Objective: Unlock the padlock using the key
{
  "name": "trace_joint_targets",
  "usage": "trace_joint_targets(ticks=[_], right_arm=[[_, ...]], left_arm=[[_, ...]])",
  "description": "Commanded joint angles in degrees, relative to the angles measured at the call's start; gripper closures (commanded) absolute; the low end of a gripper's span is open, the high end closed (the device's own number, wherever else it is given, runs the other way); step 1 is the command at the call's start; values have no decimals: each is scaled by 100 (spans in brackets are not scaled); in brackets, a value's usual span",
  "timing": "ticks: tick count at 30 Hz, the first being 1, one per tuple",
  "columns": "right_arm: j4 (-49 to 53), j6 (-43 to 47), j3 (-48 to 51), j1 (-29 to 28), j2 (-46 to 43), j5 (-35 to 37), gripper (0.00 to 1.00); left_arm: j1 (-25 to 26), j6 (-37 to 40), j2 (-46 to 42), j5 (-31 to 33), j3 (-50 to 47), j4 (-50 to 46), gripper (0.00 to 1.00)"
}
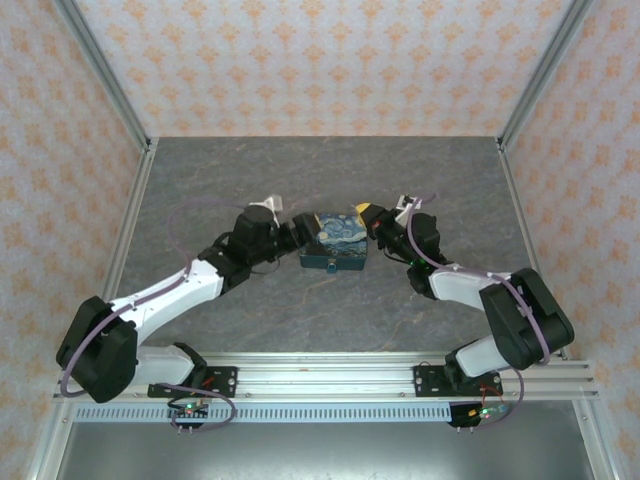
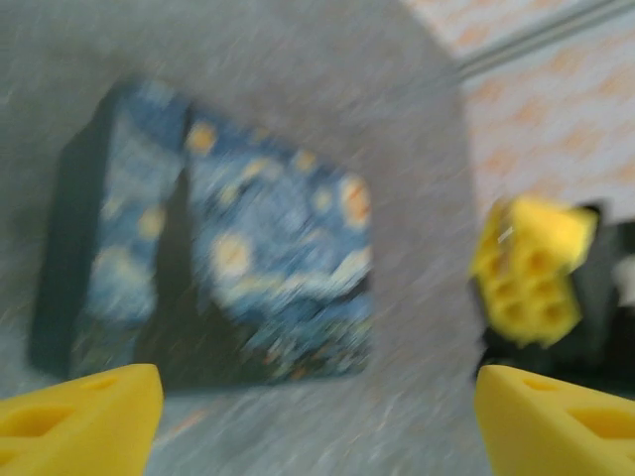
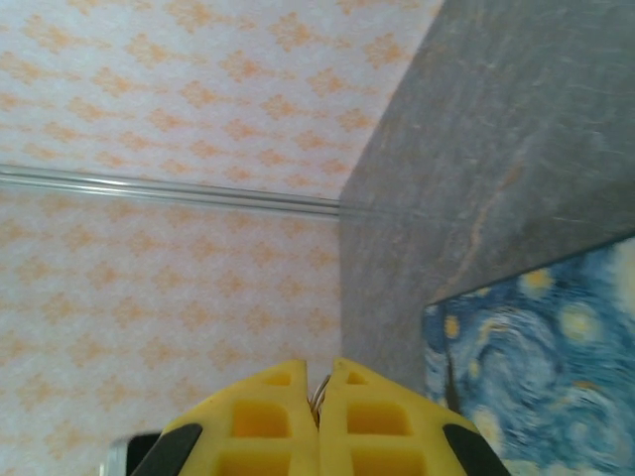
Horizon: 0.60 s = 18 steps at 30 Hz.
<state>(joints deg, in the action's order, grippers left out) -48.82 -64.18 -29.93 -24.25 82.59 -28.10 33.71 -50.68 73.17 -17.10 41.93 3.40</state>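
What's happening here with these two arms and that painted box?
Two robot arms meet at the painted box in the middle of the table. The left hand is open beside the box. The right hand is shut on a thin metal sliver, probably the key.

The right gripper (image 3: 319,371) has its yellow jaws pressed together on the thin key (image 3: 317,392). The starry box (image 3: 536,367) is left of them.

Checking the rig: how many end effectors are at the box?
2: left end effector at the box's left edge, right end effector at its top-right corner.
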Motion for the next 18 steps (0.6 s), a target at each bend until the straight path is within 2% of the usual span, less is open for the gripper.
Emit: trace_joint_targets(ticks=[1,8,14,18], right_arm=[[843,374,-300,60,-72,-259,100],[981,408,-550,75,255,-372,100],[461,88,-521,78,629,-406,100],[343,40,-524,77,784,-414,100]], left_arm=[[293,860,-75,327,-377,-706,25],[739,1359,414,501,-639,-86,43],[795,1652,1213,454,-534,637,50],[793,1770,1616,414,-502,1191,51]])
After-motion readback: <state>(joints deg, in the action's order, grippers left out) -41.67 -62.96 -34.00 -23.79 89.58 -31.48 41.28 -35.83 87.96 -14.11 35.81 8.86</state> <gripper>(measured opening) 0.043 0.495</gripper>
